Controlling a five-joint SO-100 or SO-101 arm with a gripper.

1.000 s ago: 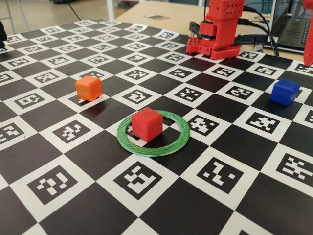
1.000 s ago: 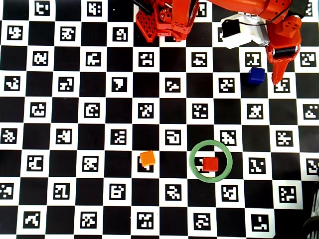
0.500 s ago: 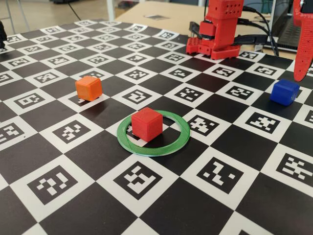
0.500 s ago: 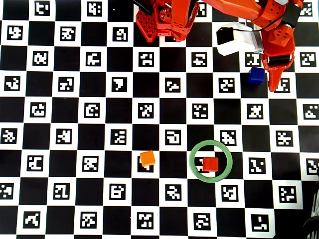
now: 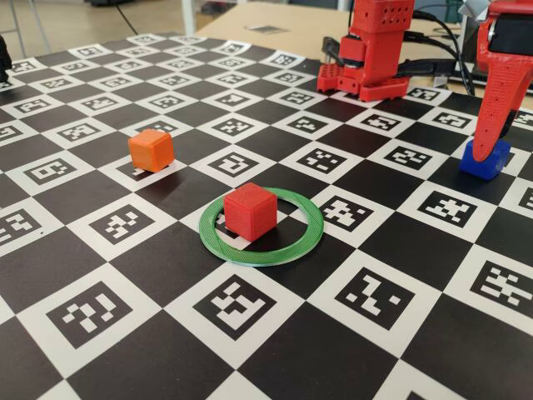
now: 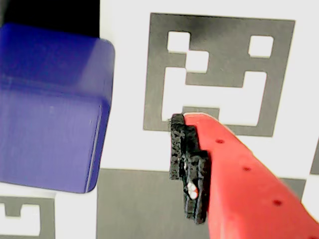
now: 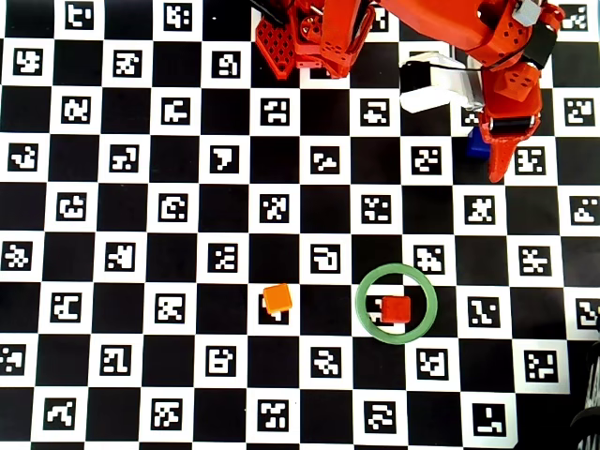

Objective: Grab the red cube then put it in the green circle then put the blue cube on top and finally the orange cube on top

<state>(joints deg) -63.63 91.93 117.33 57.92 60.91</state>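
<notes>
the checkerboard mat (image 5: 275, 350) with printed markers covers the table in the fixed view. nearest the camera, the green circle (image 5: 310, 234) lies flat on the mat, spanning 1 white and 1 black square. the red cube (image 5: 251, 211) stands inside the ring, on the mat, near the ring's centre; in the overhead view the red cube (image 7: 396, 309) sits near the ring's centre, within the green circle (image 7: 367, 281). the ring is not touched by the arm.

further back and to the left in the fixed view, the orange cube (image 5: 151, 150) rests alone on the mat, well apart from the ring. the overhead view shows the orange cube (image 7: 277, 298) left of the ring, on the edge of a marker square.

at the far right of the fixed view, the blue cube (image 5: 485, 162) sits on the mat with the gripper (image 5: 491, 133) lowered over it. the wrist view shows the blue cube (image 6: 50, 109) at the left and 1 red finger with a black pad (image 6: 188, 169) at the right, with a clear gap of mat between pad and cube. the second finger is out of view, so whether the claw is open or closed cannot be told. in the overhead view the blue cube (image 7: 478, 142) is mostly hidden beneath the gripper (image 7: 502, 159).

farthest back, the red arm base (image 5: 371, 58) stands at the mat's rear edge.
</notes>
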